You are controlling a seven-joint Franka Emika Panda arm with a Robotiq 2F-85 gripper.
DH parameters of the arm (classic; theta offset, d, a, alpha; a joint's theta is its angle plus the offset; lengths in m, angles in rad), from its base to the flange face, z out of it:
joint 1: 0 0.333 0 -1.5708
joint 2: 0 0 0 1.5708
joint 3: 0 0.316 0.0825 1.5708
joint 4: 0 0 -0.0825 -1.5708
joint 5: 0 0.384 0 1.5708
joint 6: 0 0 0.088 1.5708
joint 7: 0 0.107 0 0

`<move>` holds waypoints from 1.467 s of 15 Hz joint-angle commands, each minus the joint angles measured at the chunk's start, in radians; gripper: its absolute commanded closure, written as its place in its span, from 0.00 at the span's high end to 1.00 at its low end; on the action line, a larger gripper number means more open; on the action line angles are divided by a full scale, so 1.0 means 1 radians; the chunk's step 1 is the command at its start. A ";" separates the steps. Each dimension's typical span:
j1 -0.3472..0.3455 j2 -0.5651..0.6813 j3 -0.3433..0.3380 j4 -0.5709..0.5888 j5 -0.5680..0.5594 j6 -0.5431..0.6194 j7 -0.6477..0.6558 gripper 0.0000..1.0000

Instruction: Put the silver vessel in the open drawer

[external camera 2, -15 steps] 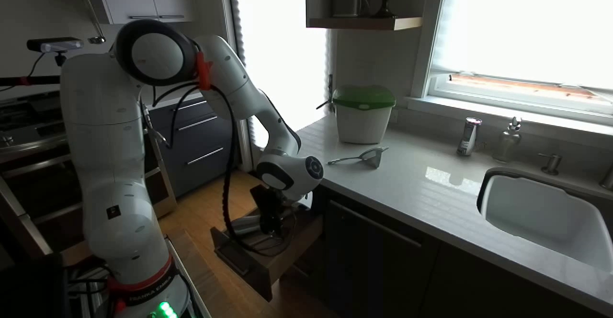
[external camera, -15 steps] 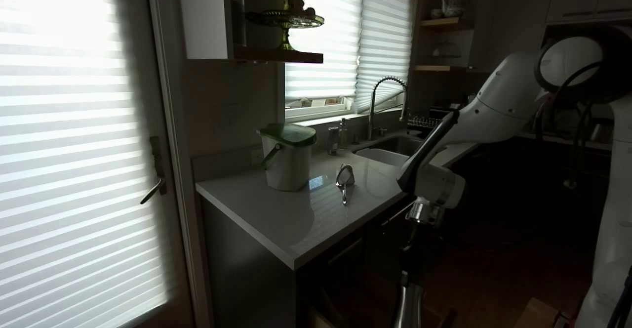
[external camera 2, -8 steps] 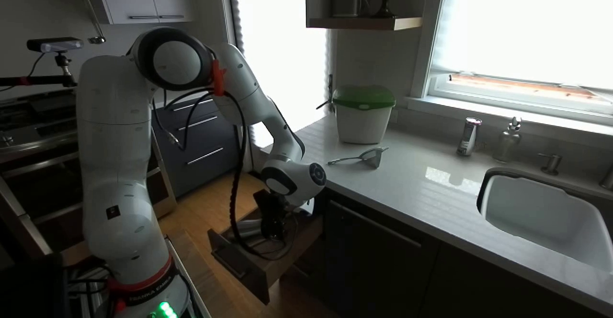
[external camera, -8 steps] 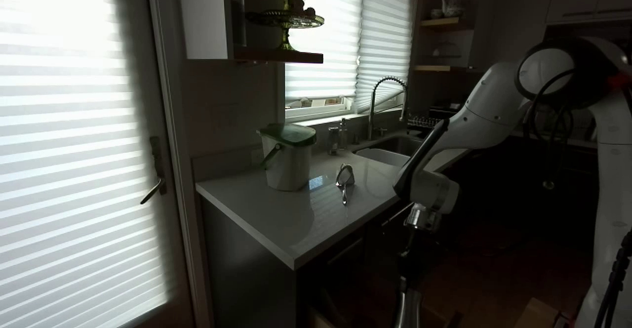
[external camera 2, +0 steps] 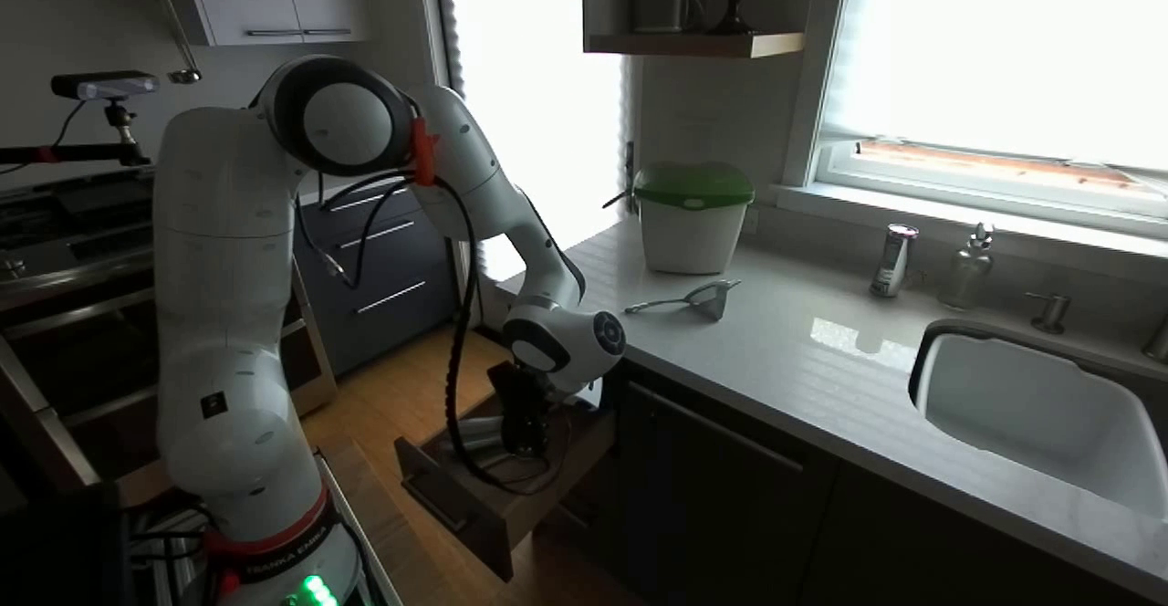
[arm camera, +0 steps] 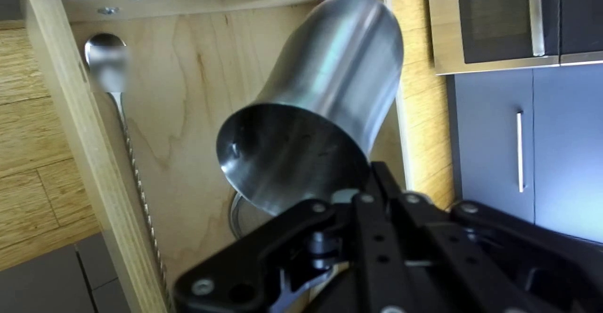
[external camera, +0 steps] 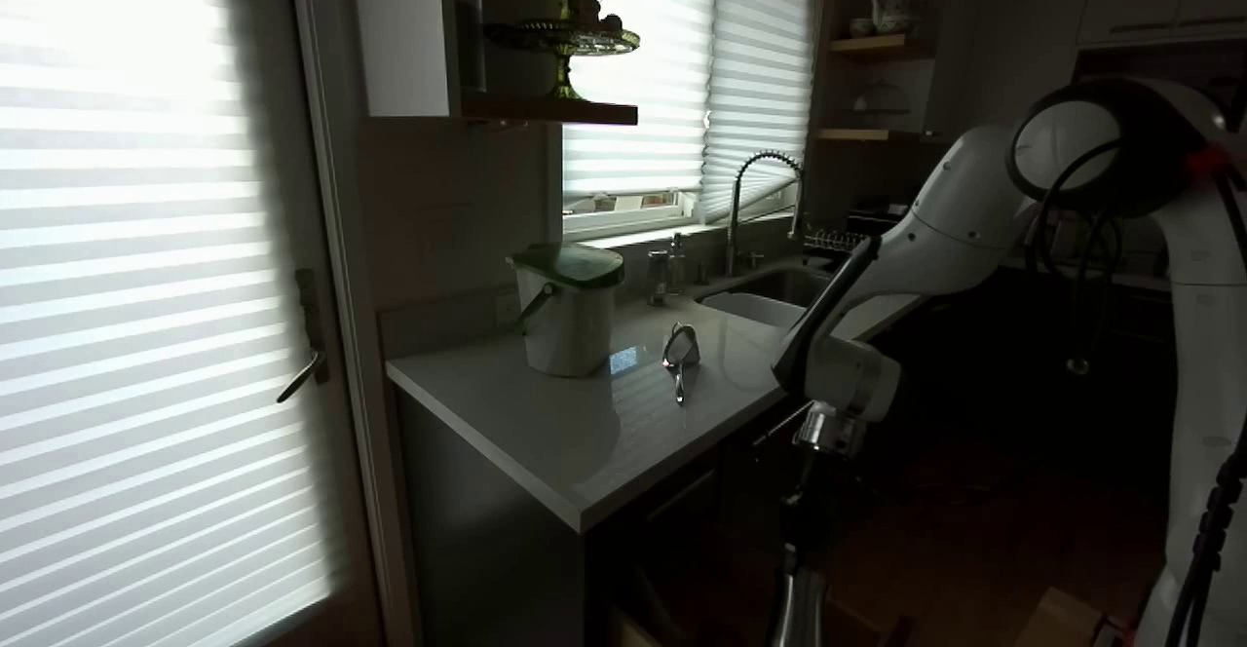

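Metal spoon (arm camera: 107, 65), wrist view, along left wall of open drawer (arm camera: 188, 91); next, metal ring (arm camera: 233, 216); next, silver vessel (arm camera: 325, 82), tilted over drawer floor, cannot tell if touching; clamped at rim by gripper (arm camera: 363, 181). Lower gently, clear of ring; release once supported.

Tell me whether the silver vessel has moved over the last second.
Yes, slightly: in an exterior view, the silver vessel has shifted downward.
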 commanded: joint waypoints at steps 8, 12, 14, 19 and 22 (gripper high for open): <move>-0.097 0.255 0.041 0.187 0.153 -0.048 -0.189 0.01; -0.124 0.338 0.050 0.249 0.170 -0.124 -0.230 0.01; -0.126 0.371 0.050 0.274 0.178 -0.137 -0.240 0.01; -0.126 0.426 0.052 0.320 0.189 -0.171 -0.252 0.01; -0.125 0.439 0.049 0.335 0.189 -0.185 -0.249 0.11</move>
